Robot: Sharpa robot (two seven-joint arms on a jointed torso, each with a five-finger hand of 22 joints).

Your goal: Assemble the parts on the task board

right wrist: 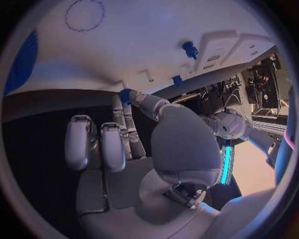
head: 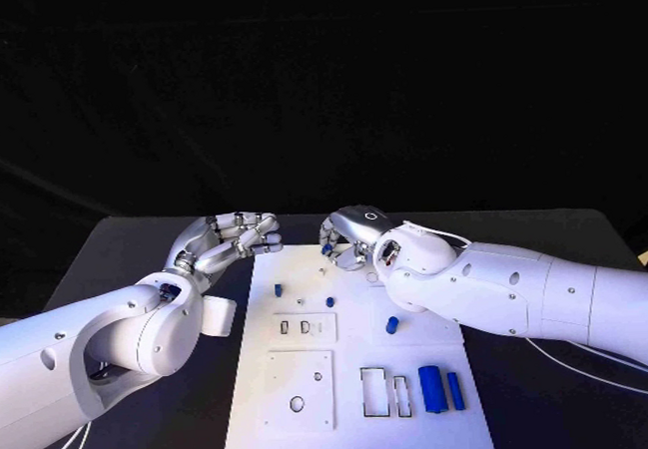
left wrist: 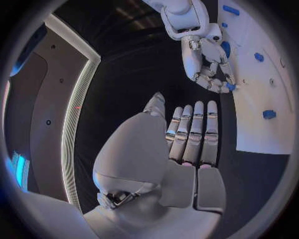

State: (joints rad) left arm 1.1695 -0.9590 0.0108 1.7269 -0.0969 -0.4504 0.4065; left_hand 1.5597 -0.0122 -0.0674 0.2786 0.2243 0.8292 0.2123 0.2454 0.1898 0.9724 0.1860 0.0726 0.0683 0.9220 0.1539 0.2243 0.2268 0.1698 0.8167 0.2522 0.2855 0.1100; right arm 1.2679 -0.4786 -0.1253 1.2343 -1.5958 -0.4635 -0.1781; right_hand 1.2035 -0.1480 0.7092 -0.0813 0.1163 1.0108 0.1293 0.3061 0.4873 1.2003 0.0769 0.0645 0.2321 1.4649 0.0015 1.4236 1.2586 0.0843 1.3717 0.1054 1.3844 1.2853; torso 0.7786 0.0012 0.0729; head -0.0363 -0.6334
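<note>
At the left, the left robot hand (head: 227,241) is kept empty with fingers apart above the black tabletop (head: 123,255), beside the white task board (head: 363,383). At the board's far edge, a small blue part (right wrist: 126,95) is pinched in the right robot hand (head: 357,239); it should be lowered squarely, aligned before being pressed.

The black table (head: 138,255) stands under everything, its dark top showing on both sides of the white plate. Behind the table hangs a black backdrop (head: 318,95) with soft folds, filling the far side.
</note>
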